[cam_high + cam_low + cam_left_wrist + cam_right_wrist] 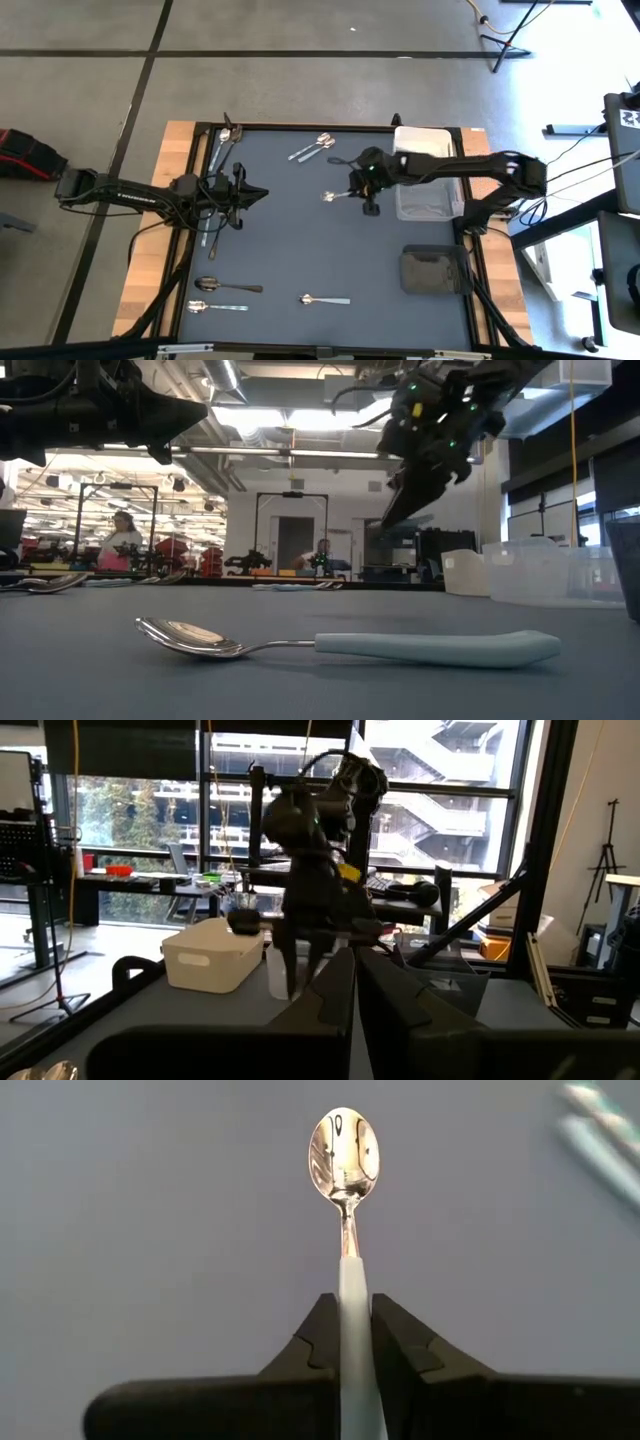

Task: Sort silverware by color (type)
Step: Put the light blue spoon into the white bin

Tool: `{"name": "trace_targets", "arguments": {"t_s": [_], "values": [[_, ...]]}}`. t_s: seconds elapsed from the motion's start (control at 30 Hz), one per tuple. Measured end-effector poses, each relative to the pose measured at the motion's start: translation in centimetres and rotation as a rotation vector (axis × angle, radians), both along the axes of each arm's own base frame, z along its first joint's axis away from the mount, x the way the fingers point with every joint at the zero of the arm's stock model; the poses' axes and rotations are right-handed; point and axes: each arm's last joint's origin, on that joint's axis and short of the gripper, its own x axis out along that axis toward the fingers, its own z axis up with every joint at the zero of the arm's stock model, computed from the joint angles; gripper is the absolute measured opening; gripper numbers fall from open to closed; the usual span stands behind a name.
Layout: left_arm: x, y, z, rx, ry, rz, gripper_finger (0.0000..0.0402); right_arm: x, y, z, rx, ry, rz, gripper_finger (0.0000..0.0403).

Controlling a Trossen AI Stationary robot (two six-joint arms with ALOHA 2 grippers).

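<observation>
My right gripper (352,193) is over the middle of the table, raised, and shut on a shiny spoon with a pale handle (343,1150). My left gripper (255,193) waits shut over the left side; its fingers (340,995) hold nothing. Other silverware lies flat on the dark mat. A cluster sits at the far-left corner (225,140) and a pair at the far middle (312,148). Two pieces lie near-left (225,287), and a pale-handled spoon (340,645) lies near-middle. More pieces lie under the left arm (212,228). My right gripper pinches the spoon's pale handle (349,1280) between its two fingers, which lie along the handle. The spoon sticks out ahead of the fingertips, with its bowl (328,197) toward the table's left. It appears lifted clear of the mat.
A clear bin (425,195) and a white bin (415,140) stand on the right side, behind my right gripper. A dark bin (435,270) is at the near right. The mat's middle (300,240) is bare. People show in the room beyond (125,540).
</observation>
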Motion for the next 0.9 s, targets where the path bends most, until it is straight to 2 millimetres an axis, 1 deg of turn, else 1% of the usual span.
{"name": "trace_targets", "arguments": {"t_s": [0.17, 0.3, 0.53, 0.73, 0.9], "values": [[0.0, 0.0, 0.0, 0.0, 0.0, -0.001, 0.0011, -2.7, -1.8, 2.5, -0.032, -0.006, -0.102, 0.0019], [0.0, 0.0, 0.0, 0.0, 0.0, -0.001, 0.0011, -5.2, -3.1, 4.3, -0.059, -0.013, -0.191, 0.002], [0.0, 0.0, 0.0, -0.001, 0.0, -0.001, 0.0011, -9.7, -5.0, 6.7, -0.092, -0.023, -0.332, 0.0022], [0.0, 0.0, 0.0, 0.0, 0.0, 0.0, 0.0011, -13.1, -6.6, 7.9, -0.114, -0.029, -0.466, 0.0021], [0.0, 0.0, 0.0, 0.0, 0.0, 0.0, 0.0011, -15.3, -8.1, 7.6, -0.104, 0.029, -0.57, 0.002]]}}
